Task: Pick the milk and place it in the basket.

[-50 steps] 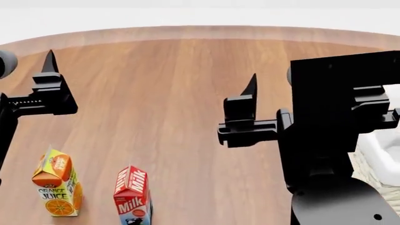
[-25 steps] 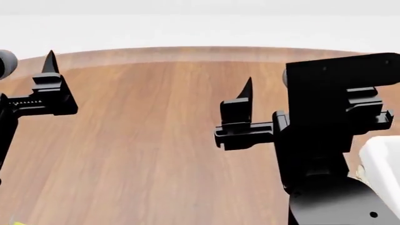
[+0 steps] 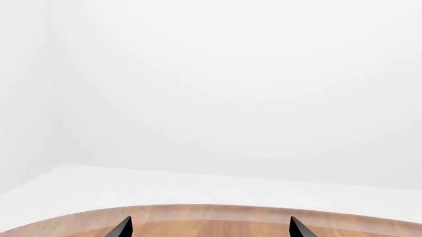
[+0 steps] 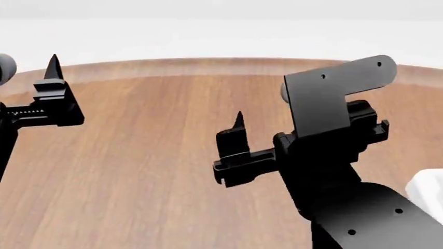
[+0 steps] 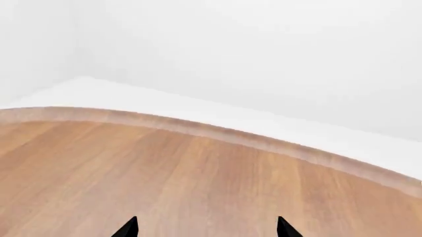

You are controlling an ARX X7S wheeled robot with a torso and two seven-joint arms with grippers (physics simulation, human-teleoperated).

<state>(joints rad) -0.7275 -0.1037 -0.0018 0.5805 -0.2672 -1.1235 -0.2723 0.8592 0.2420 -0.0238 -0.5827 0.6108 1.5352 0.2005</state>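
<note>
Both black arms hang over the bare wooden worktop (image 4: 145,155); a white corner of the basket (image 4: 428,188) shows beside the right arm.

Even, bright, diffuse light with no visible source fills every view. The wooden table (image 4: 152,155) shows no clear shadows or glare. White walls wash out, nearly featureless. Edges look slightly soft.
</note>
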